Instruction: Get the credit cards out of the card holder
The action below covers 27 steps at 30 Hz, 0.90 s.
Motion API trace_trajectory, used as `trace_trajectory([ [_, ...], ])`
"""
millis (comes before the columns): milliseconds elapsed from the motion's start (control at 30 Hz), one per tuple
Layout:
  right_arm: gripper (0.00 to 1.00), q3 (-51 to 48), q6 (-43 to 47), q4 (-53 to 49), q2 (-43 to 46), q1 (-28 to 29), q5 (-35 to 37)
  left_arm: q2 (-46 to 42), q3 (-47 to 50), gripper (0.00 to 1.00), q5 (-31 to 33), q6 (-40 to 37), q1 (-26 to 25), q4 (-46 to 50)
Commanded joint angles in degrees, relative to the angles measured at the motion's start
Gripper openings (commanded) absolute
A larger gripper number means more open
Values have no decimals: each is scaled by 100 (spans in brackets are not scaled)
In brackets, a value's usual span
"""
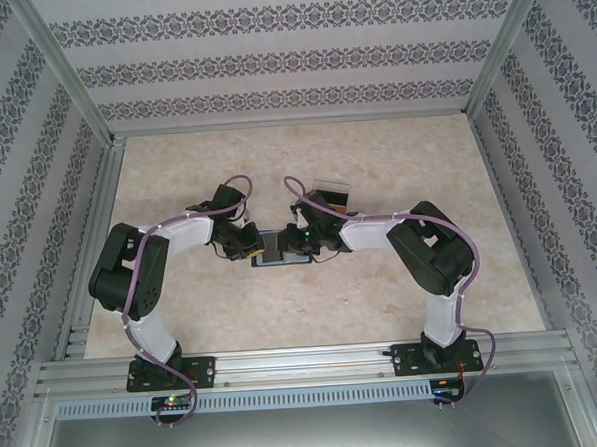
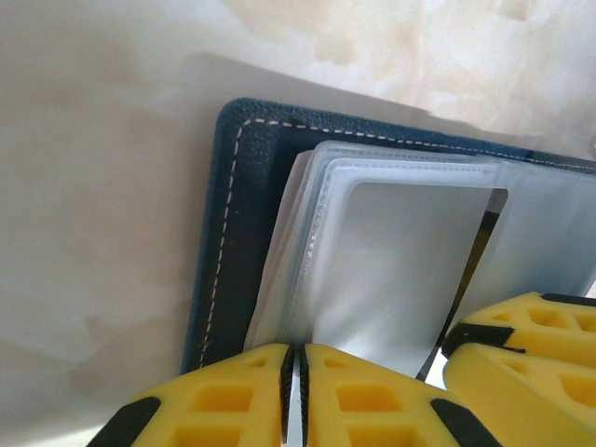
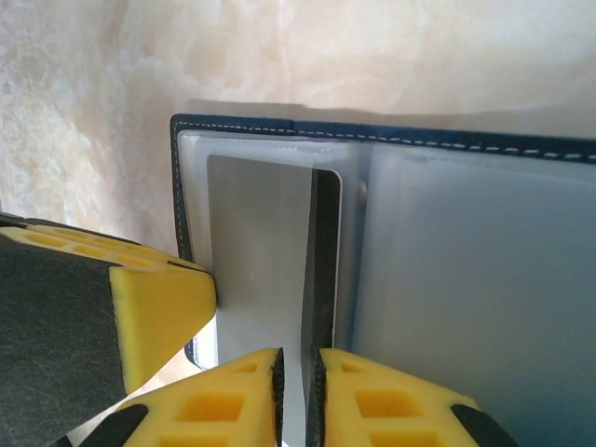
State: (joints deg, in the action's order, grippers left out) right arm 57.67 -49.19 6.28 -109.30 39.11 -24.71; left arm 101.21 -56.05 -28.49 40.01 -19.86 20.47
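Note:
The dark navy card holder (image 1: pixel 280 256) lies open on the table between both arms, its stitched cover (image 2: pixel 233 233) and clear inner sleeves (image 3: pixel 466 279) facing up. My left gripper (image 2: pixel 298 349) is shut on the edge of a clear sleeve at the holder's left half. My right gripper (image 3: pixel 296 354) is partly open around a grey credit card (image 3: pixel 261 251) with a dark stripe, which stands partly in its sleeve. In the left wrist view that card (image 2: pixel 400 261) rises beside the right gripper's fingers (image 2: pixel 531 326). A left finger (image 3: pixel 158 298) touches the holder's left edge.
A clear plastic box (image 1: pixel 333 192) sits just behind the right gripper (image 1: pixel 301 239). The marbled tabletop (image 1: pixel 203 319) is walled by patterned panels on three sides, with a metal rail (image 1: pixel 306 363) along the near edge where the arm bases sit.

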Motion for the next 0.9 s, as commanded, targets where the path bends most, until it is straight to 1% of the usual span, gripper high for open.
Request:
trace_trajectory([
  [0,20,152,-73,39,-161,-57,-142,180,122,15,63,-77,28,100],
  [367,21,59,76,-367,134,-50,409,202,96,15,53,-72,30,115],
  [700,21,14,86,-411,251,-64,470,237,68,15,41,-82,30,130],
  [867,21,134,61,-328,23,-47,185,254,34,15,10,-92,30,122],
])
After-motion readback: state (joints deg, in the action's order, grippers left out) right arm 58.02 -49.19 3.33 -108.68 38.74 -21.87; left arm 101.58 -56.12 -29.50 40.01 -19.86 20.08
